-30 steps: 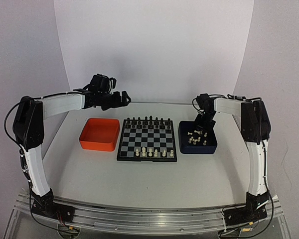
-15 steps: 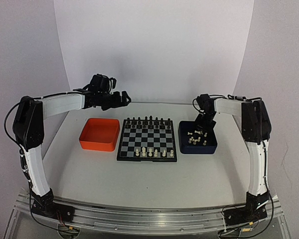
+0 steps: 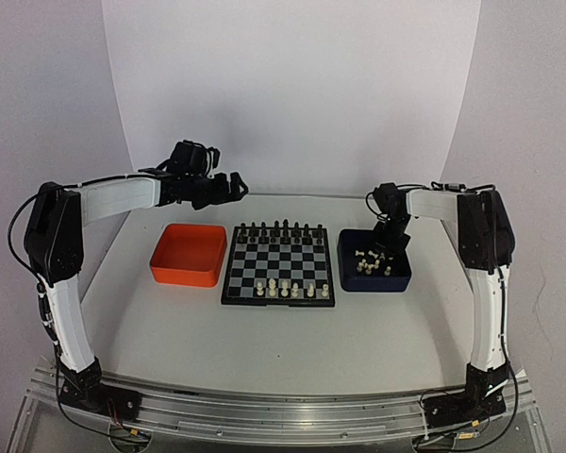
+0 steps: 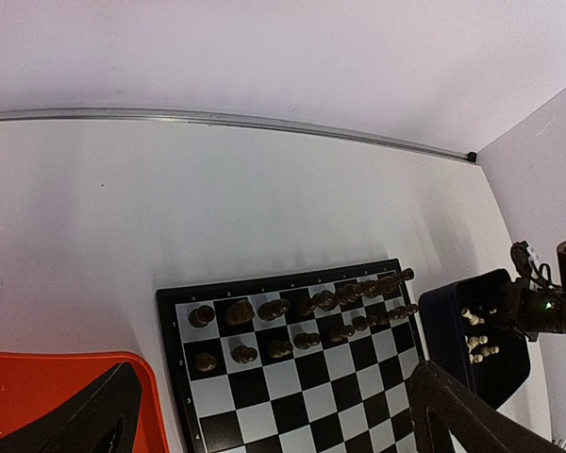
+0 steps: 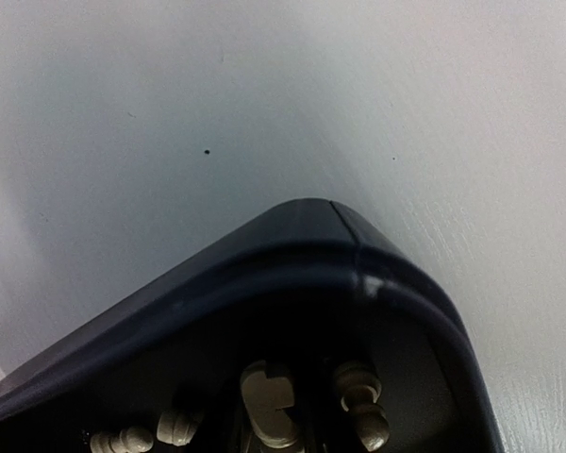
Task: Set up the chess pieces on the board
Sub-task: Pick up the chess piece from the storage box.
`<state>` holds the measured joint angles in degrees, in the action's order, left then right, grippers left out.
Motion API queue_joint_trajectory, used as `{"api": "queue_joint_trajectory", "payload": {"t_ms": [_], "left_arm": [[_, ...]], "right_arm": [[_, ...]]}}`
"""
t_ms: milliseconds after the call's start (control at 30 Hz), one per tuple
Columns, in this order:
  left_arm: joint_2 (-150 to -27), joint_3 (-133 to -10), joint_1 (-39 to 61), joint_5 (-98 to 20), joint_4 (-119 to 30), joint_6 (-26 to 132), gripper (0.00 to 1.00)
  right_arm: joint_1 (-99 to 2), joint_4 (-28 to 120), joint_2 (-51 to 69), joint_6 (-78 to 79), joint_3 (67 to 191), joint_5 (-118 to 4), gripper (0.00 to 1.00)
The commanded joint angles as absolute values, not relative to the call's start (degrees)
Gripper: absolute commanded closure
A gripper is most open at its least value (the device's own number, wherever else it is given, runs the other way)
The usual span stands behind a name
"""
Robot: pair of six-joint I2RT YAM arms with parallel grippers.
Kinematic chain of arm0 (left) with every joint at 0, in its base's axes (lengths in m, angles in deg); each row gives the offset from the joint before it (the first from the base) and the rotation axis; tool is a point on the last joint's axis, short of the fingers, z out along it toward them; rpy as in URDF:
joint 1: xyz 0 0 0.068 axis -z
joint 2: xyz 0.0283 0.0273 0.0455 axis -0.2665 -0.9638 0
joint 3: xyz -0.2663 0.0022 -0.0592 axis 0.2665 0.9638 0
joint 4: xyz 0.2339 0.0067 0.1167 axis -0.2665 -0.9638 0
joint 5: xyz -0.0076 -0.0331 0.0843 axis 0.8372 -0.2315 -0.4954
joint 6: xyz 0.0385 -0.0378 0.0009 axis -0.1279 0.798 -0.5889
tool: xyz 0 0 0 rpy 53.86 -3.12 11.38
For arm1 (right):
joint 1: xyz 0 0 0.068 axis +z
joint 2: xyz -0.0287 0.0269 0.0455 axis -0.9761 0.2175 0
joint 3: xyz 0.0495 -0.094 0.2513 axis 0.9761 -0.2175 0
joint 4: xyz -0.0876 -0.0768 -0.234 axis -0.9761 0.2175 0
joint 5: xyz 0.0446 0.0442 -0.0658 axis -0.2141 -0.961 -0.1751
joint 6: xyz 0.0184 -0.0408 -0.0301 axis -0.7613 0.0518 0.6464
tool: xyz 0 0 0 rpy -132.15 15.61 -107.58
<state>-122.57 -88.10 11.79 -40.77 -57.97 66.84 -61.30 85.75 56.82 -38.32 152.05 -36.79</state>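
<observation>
Black-and-silver board (image 3: 279,257) lies flat; several cream chess pieces (image 3: 285,288) stand upright on its near rows

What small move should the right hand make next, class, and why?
Probably lower the right hand into the dark blue tray and close on one cream-white piece: it hangs over the loose pieces there, and the near rows of the board are only partly filled.

My right hand (image 3: 389,247) hangs over a back corner of the blue tray (image 3: 375,284), white pieces (image 3: 370,264) crowded below; bare worktop (image 3: 264,349) lies before the board (image 3: 281,262).
</observation>
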Motion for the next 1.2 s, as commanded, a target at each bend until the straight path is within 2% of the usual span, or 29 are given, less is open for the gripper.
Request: {"api": "queue_joint_trajectory", "payload": {"t_ms": [0,100,267,467,700,1167], "left_arm": [[-122.7,-90.1,11.3,-39.8,-56.7,67.0,0.0],[-123.1,-90.4,11.3,-39.4,-56.6,67.0,0.0],[-123.8,-91.4,11.3,-38.8,-56.6,66.9,0.0],[-124.3,-91.5,11.3,-38.3,-56.5,67.0,0.0],[-124.4,-92.0,11.2,-38.1,-56.7,66.6,0.0],[-125.8,-93.6,10.8,-36.4,-57.4,66.0,0.0]], "right_arm": [[-61.4,88.4,54.5,-36.0,150.1,-40.9,0.81],[-61.4,88.5,53.5,-35.1,149.3,-41.1,0.83],[-61.3,88.4,51.8,-33.0,148.5,-42.4,0.73],[-60.9,88.5,50.6,-30.0,147.1,-43.3,0.71],[-60.2,88.4,49.5,-29.1,146.1,-44.7,0.74],[-59.8,88.5,52.8,-26.5,147.7,-43.1,0.88]]}}
